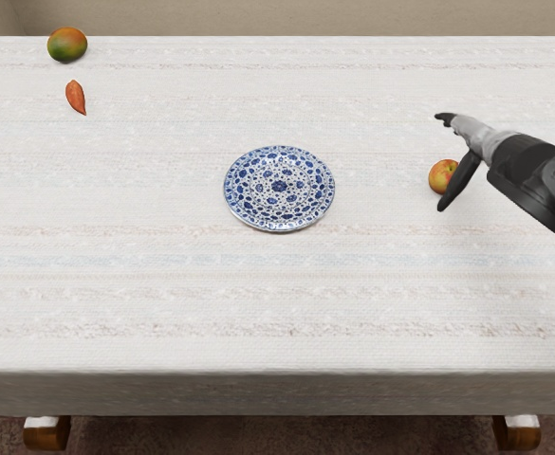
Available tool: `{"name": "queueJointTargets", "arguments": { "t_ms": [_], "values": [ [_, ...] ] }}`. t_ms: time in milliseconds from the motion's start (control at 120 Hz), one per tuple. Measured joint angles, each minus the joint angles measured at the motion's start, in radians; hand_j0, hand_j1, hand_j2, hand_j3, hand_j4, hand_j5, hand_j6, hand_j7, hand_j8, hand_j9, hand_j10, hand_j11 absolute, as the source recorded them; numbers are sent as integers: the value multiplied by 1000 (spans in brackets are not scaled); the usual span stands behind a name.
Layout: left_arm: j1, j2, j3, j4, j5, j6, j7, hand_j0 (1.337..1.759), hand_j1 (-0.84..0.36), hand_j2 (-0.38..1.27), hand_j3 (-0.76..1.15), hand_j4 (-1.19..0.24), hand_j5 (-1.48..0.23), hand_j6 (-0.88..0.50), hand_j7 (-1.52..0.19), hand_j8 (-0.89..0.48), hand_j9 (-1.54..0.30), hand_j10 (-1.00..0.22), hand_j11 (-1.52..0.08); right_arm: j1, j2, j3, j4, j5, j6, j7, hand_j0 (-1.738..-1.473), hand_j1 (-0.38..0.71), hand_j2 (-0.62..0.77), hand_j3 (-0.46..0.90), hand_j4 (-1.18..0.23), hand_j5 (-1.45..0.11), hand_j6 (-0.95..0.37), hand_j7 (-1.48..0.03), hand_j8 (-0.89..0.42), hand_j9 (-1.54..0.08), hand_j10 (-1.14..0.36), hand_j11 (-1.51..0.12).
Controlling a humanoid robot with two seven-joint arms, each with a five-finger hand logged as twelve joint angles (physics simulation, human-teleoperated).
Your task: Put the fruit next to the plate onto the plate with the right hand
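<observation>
A blue-and-white patterned plate (279,188) lies flat near the middle of the table. To its right, well apart from it, sits a small orange-red round fruit (442,175). My right hand (445,161) comes in from the right edge and hovers right beside that fruit, fingers spread open: one dark finger (445,118) points left above the fruit, another hangs down along the fruit's right side. Nothing is held. The left arm does not show.
At the far left back corner lie a green-orange mango (66,44) and a small red-orange pointed fruit (76,97). The table (277,313) has a pale cloth-like top; its front edge runs along the bottom.
</observation>
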Motion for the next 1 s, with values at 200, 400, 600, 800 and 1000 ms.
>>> {"name": "queueJointTargets", "arguments": {
  "t_ms": [200,400,600,800,1000],
  "values": [
    [0,0,0,0,0,0,0,1658,337,2,0,-11,-13,-11,-13,-11,-13,-10,-13,27,49,-107,-93,-10,-127,0,-1658,-283,-10,0,-59,-74,-60,-73,-59,-74,-58,-73],
    [0,0,0,0,0,0,0,1658,337,2,0,-11,-13,-11,-13,-11,-13,-10,-13,113,67,-253,-182,-6,-137,0,-1658,-201,-23,0,-128,-163,-129,-162,-128,-162,-127,-162],
    [0,0,0,0,0,0,0,1658,337,2,0,-11,-13,-11,-13,-11,-13,-10,-13,127,70,-280,-213,-4,-141,0,-1658,-95,-40,0,-216,-277,-218,-277,-216,-277,-215,-277],
    [1,0,0,0,0,0,0,1658,337,2,0,-11,-13,-11,-13,-11,-13,-10,-13,128,99,-285,-237,-3,-142,0,-1658,31,-61,0,-321,-414,-323,-414,-322,-414,-321,-414],
    [0,0,0,0,0,0,0,1658,337,2,0,-11,-13,-11,-13,-11,-13,-10,-13,128,107,-286,-247,-2,-143,0,-1658,109,-74,0,-388,-498,-388,-499,-362,-499,-386,-499]
  ]
}}
